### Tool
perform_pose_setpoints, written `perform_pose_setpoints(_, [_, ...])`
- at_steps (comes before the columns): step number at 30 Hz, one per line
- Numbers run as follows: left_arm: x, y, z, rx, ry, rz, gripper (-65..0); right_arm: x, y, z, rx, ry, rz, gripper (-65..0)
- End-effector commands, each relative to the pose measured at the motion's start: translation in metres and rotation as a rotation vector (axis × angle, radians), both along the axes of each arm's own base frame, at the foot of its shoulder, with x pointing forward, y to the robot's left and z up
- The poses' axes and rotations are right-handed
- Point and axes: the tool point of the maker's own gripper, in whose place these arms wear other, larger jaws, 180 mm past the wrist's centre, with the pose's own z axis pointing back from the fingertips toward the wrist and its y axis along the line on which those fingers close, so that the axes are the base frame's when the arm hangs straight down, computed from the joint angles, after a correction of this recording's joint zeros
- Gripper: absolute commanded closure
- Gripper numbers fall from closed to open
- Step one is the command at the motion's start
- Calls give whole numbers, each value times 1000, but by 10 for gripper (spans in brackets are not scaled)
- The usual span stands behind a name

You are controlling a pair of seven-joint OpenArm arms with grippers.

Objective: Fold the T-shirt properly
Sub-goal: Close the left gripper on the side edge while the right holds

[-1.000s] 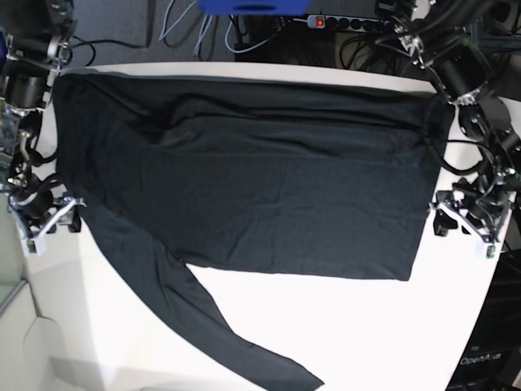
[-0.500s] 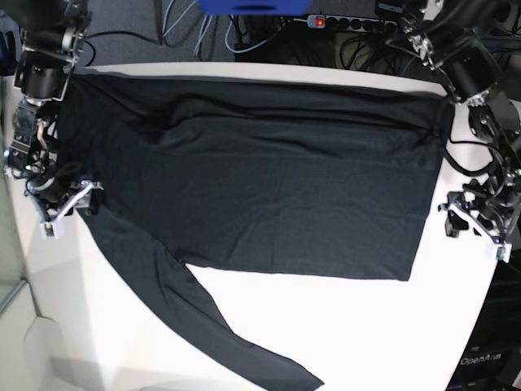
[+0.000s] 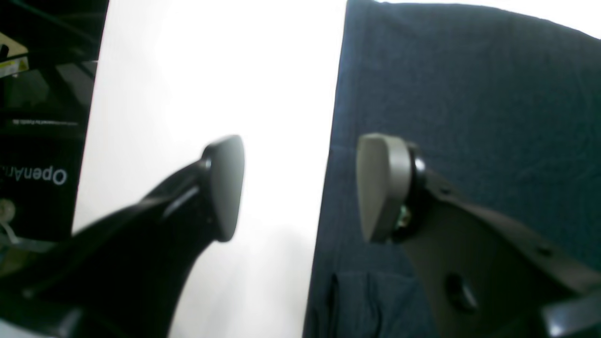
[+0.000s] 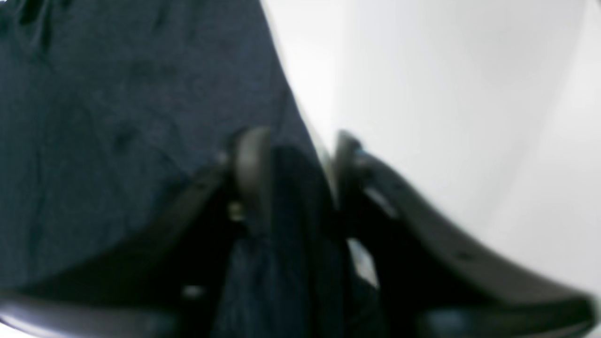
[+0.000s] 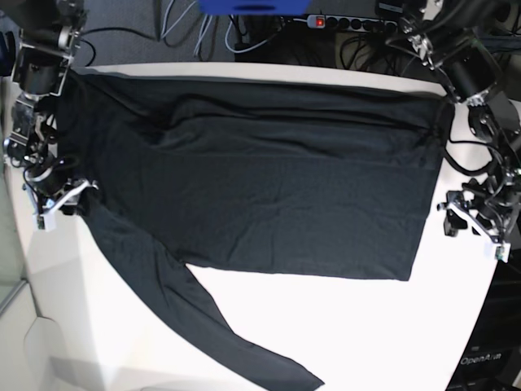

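The black long-sleeved T-shirt [image 5: 269, 187] lies spread flat across the white table [image 5: 342, 326]. One sleeve [image 5: 203, 326] trails toward the front edge. My right gripper [image 5: 59, 201] is at the shirt's left edge where that sleeve starts. In the blurred right wrist view it [image 4: 298, 173] stands about half open, still closing, with a fold of the shirt [image 4: 117, 117] between its fingers. My left gripper [image 5: 474, 221] is open at the shirt's right edge. In the left wrist view it [image 3: 300, 188] straddles that edge, one finger over bare table [image 3: 211, 70], the other over the fabric [image 3: 469, 94].
A power strip [image 5: 350, 23] and cables lie behind the table's far edge, beside a blue object [image 5: 252, 6]. A black box labelled OpenArm [image 5: 488, 358] stands off the table's right front corner. A bare white strip of table runs along the front right.
My right gripper moved in onto the shirt's left edge and narrowed around the fabric. My left gripper shifted outward to the right and stays open.
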Motion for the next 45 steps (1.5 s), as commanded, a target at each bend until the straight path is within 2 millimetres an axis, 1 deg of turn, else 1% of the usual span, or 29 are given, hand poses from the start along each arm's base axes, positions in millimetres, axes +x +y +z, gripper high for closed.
perform_pose_setpoints(1, [12, 4, 23, 13, -72, -2, -372, -7, -1, -7, -23, 64, 21, -102])
perform_pose_setpoints(3, [18, 3, 29, 12, -90, -4, -373, -8, -1, -8, -23, 67, 21, -29])
perform_pose_setpoints(4, [21, 3, 29, 6, -91, -4, -374, -8, -1, -8, -23, 69, 23, -8])
perform_pose_setpoints(6, [26, 2, 24, -22, -80, -1, -374, -9, -1, -9, -24, 72, 23, 0])
perform_pose_setpoints(8, [31, 2, 17, -53, -66, 2, -374, -17, -1, -15, -23, 88, 23, 0])
perform_pose_setpoints(10, [34, 1, 8, -83, -45, 6, -374, -19, -1, -17, -22, 92, 24, 0])
perform_pose_setpoints(11, [37, 0, 6, -96, -42, 6, -374, -19, -1, -17, -22, 91, 26, 0])
perform_pose_setpoints(13, [45, -1, 8, -115, -61, 7, -374, -18, -1, -16, -21, 86, 24, 0])
perform_pose_setpoints(14, [49, -3, 10, -119, -73, 2, -374, -15, -1, -12, -23, 71, 27, 0])
perform_pose_setpoints(16, [55, -13, 11, -110, -76, -30, -375, -8, 1, 2, -41, 19, 39, 0])
perform_pose_setpoints(17, [56, -17, 11, -105, -76, -44, -375, -11, 1, 3, -49, 15, 45, 0])
perform_pose_setpoints(20, [63, -27, 14, -100, -99, -68, -375, -8, 4, 17, -76, -23, 65, 0])
perform_pose_setpoints(23, [72, -25, 15, -112, -128, 13, -375, -3, 5, 26, -89, -45, 74, 0])
perform_pose_setpoints(25, [78, -26, 5, -123, -125, 50, -375, -3, 5, 26, -89, -45, 74, 0])
perform_pose_setpoints(27, [87, -28, 1, -137, -134, 64, -375, -3, 5, 25, -89, -44, 74, 0])
perform_pose_setpoints(29, [92, -21, -6, -146, -121, 74, -375, -3, 5, 25, -89, -44, 74, 0])
perform_pose_setpoints(32, [107, -22, -18, -183, -103, 83, -375, -3, 5, 25, -89, -44, 74, 0])
perform_pose_setpoints(33, [109, -17, -23, -189, -98, 103, -375, -3, 5, 25, -89, -44, 74, 0])
perform_pose_setpoints(35, [117, -15, -24, -192, -113, 115, -375, -3, 5, 25, -89, -44, 74, 0])
perform_pose_setpoints(37, [124, -19, -29, -189, -108, 112, -375, -3, 5, 25, -89, -44, 74, 0])
perform_pose_setpoints(41, [131, -25, -40, -155, -107, 119, -376, -3, 5, 25, -90, -43, 74, 0])
perform_pose_setpoints(45, [131, -32, -55, -100, -99, 107, -376, -3, 5, 25, -90, -43, 74, 0])
